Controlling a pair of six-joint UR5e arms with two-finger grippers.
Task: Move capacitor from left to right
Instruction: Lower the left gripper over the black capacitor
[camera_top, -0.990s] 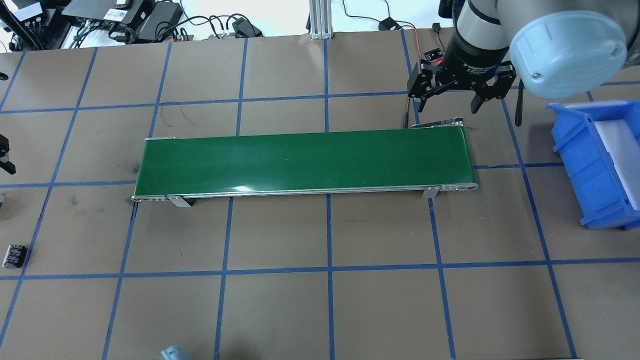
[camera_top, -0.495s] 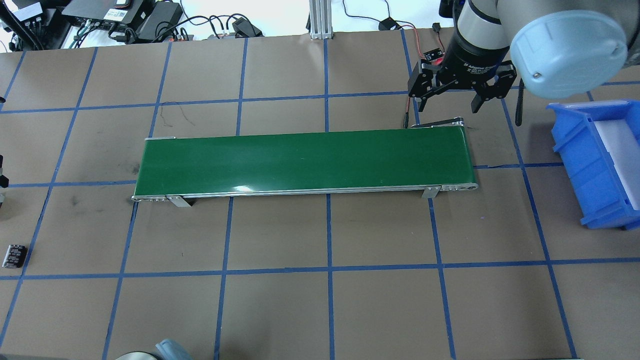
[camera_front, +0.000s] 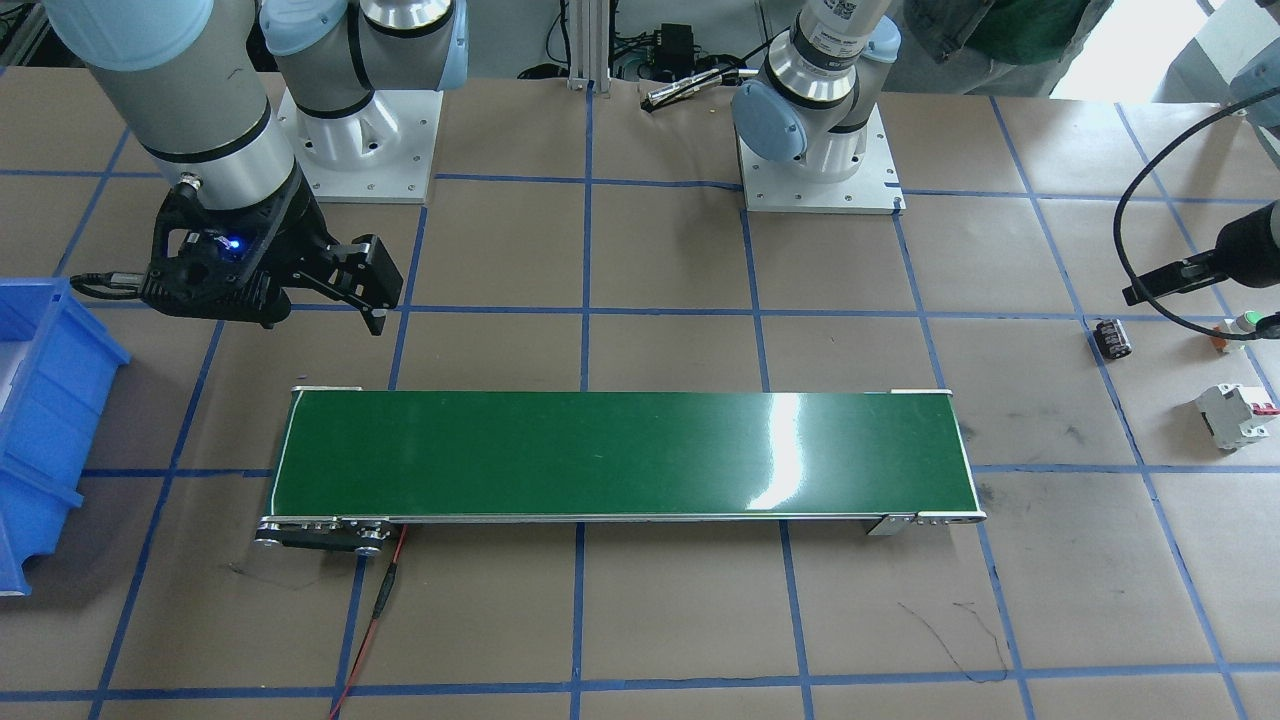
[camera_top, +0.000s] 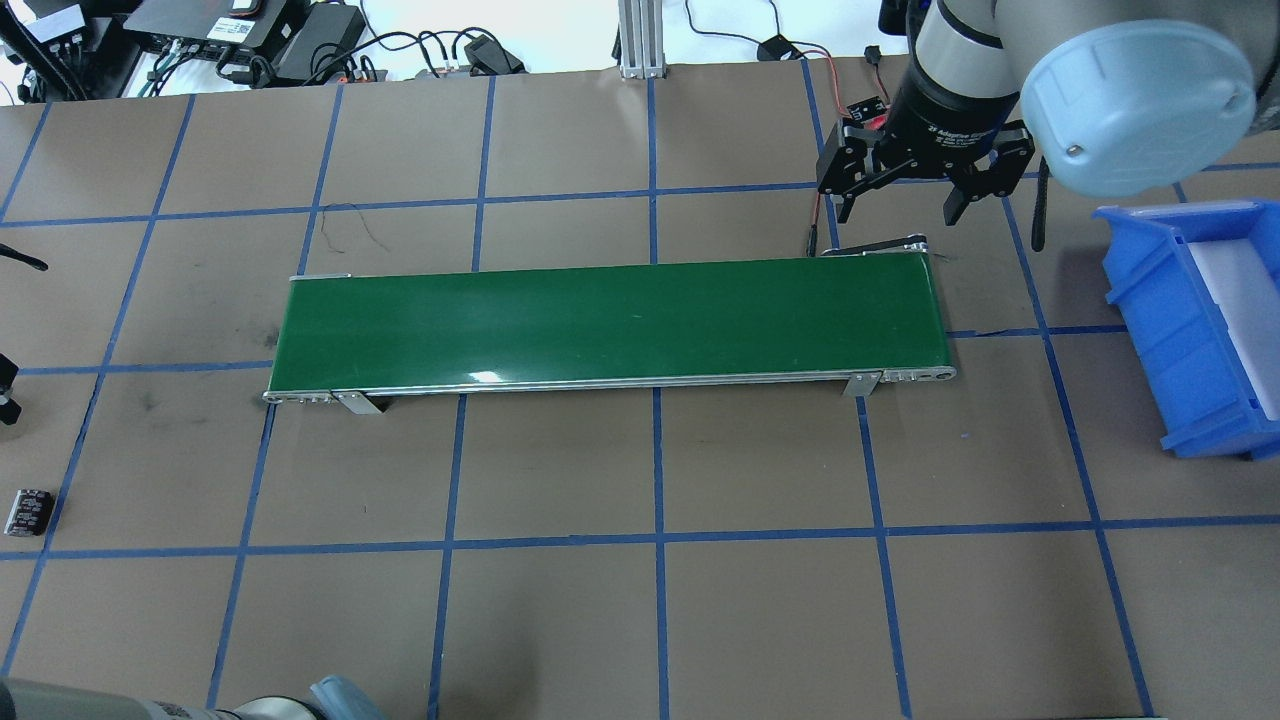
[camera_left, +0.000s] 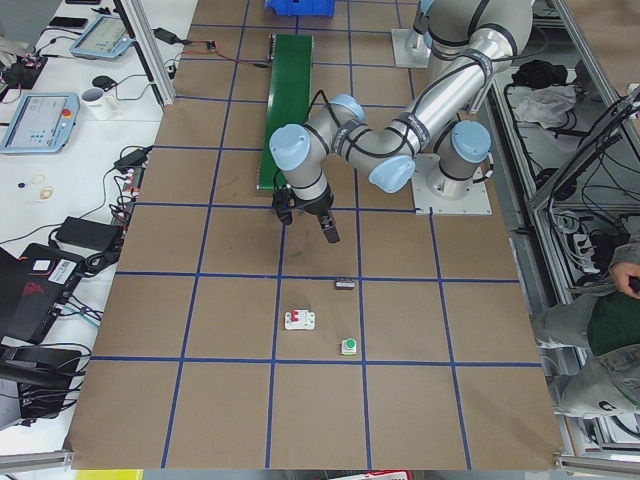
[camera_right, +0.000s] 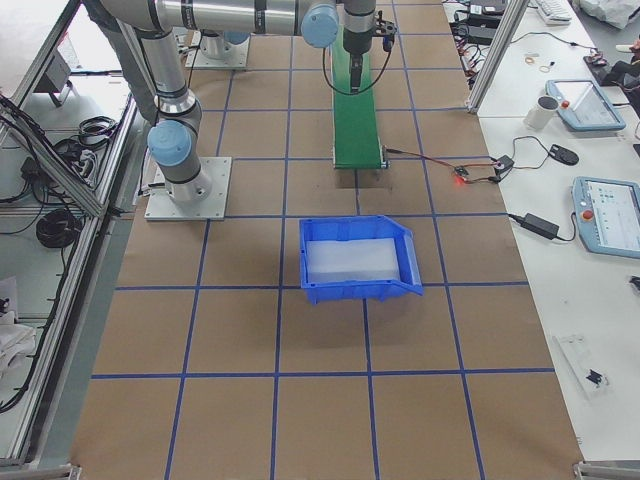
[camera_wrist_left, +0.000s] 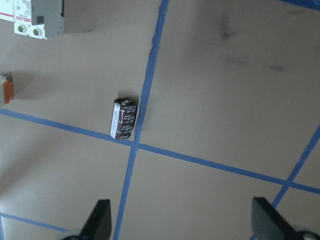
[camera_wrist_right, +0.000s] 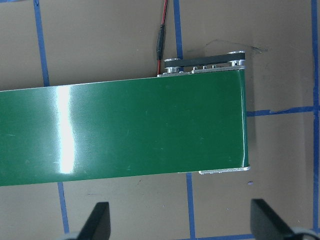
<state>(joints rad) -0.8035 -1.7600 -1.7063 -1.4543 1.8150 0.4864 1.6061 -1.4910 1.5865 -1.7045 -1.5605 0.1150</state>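
Note:
The capacitor (camera_wrist_left: 125, 118), a stubby black cylinder with pale markings, lies on its side on the brown table beside a blue tape crossing. It also shows at the far left of the overhead view (camera_top: 28, 512) and in the front view (camera_front: 1112, 338). My left gripper (camera_wrist_left: 185, 226) is open and empty, hovering above the table with the capacitor ahead of it, nearer its left finger. My right gripper (camera_top: 900, 208) is open and empty, hanging over the far right end of the green conveyor belt (camera_top: 610, 325).
A white breaker with a red lever (camera_front: 1232, 415) and a green-capped push button (camera_front: 1245, 322) lie close to the capacitor. A blue bin (camera_top: 1190, 330) stands at the table's right. A red wire (camera_wrist_right: 161, 35) runs to the conveyor's end.
My left gripper has moved along the table's left edge towards the capacitor, and its arm now shows at the overhead view's bottom. The right arm has stayed still.

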